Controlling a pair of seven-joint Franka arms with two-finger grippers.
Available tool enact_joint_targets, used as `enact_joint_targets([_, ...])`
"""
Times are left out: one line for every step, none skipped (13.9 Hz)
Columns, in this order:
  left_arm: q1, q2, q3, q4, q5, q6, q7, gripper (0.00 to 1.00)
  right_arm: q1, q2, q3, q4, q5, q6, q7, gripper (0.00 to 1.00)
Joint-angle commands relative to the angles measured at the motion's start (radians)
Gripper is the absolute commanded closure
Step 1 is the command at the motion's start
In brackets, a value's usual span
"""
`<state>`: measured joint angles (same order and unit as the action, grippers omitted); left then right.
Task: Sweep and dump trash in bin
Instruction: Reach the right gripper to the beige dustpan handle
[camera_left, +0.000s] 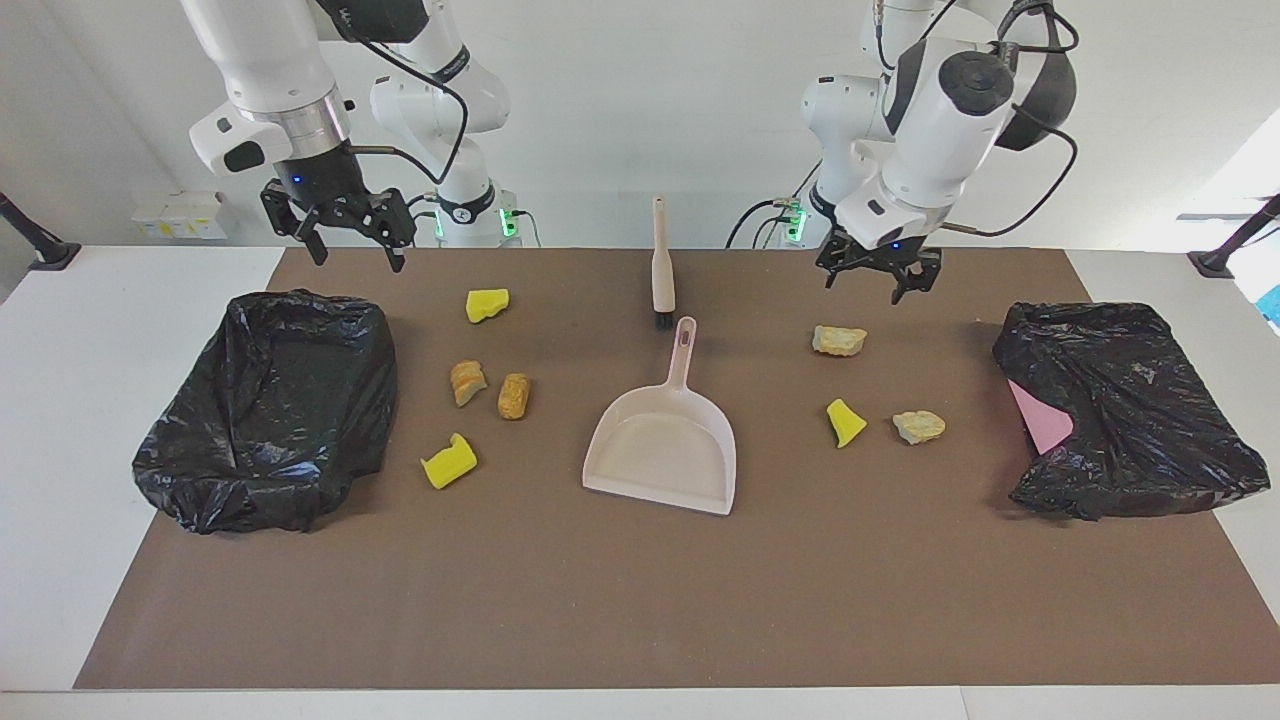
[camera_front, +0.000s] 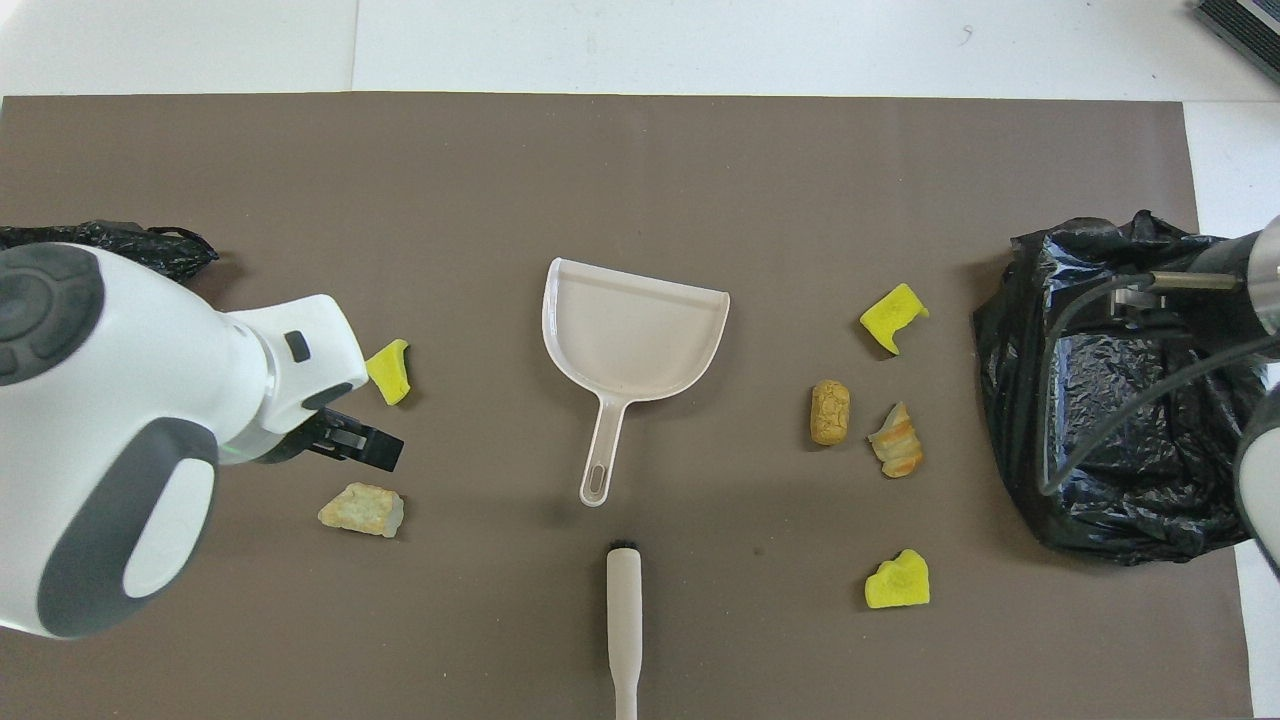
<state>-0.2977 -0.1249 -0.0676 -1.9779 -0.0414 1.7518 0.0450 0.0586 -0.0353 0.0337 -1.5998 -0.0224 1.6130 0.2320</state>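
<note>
1. Hanging above the mat (camera_left: 640, 600), the left gripper (camera_left: 880, 280) has its fingers apart and holds nothing; it is over the mat just beside a tan scrap (camera_left: 839, 340).
2. A yellow scrap (camera_left: 846, 422) and a 2nd tan scrap (camera_left: 918, 426) lie below it, toward the black bag (camera_left: 1130, 410) at the left arm's end.
3. The right gripper (camera_left: 352, 235), fingers apart and empty, hangs over the mat by the rim of the other black bag (camera_left: 270, 400).
4. Near it lie 2 yellow scraps (camera_left: 487, 304) (camera_left: 449, 462) and 2 brown lumps (camera_left: 467, 381) (camera_left: 513, 395).
5. Between the grippers lie the dustpan (camera_left: 665, 440) and brush (camera_left: 661, 265), untouched.
</note>
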Motion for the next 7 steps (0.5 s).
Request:
enact_joint_targets([-0.089, -0.054, 0.020, -0.116, -0.029, 0.078, -0.052, 0.00, 0.046, 0.026, 0.005, -0.017, 0.010, 0.060, 0.102, 0.00])
enact_joint_targets([-0.119, -0.055, 0.020, -0.143, -0.040, 0.092, -0.095, 0.00, 0.061, 0.046, 0.005, -0.015, 0.010, 0.068, 0.130, 0.00])
enact_joint_targets([-0.154, -0.058, 0.020, -0.175, -0.050, 0.116, -0.105, 0.00, 0.085, 0.064, 0.005, -0.015, 0.010, 0.097, 0.163, 0.00])
enact_joint_targets([-0.176, -0.065, 0.020, -0.221, -0.052, 0.152, -0.105, 0.00, 0.113, 0.086, 0.005, -0.015, 0.010, 0.128, 0.212, 0.00])
enact_joint_targets([-0.198, -0.079, 0.020, -0.270, -0.052, 0.197, -0.106, 0.00, 0.131, 0.109, 0.005, -0.014, 0.012, 0.154, 0.252, 0.00])
enact_joint_targets([-0.224, -0.085, 0.020, -0.333, -0.054, 0.250, -0.109, 0.00, 0.153, 0.126, 0.005, -0.014, 0.012, 0.178, 0.279, 0.00])
enact_joint_targets([-0.257, -0.097, 0.020, -0.401, -0.054, 0.314, -0.112, 0.00, 0.182, 0.144, 0.005, -0.014, 0.013, 0.192, 0.302, 0.00])
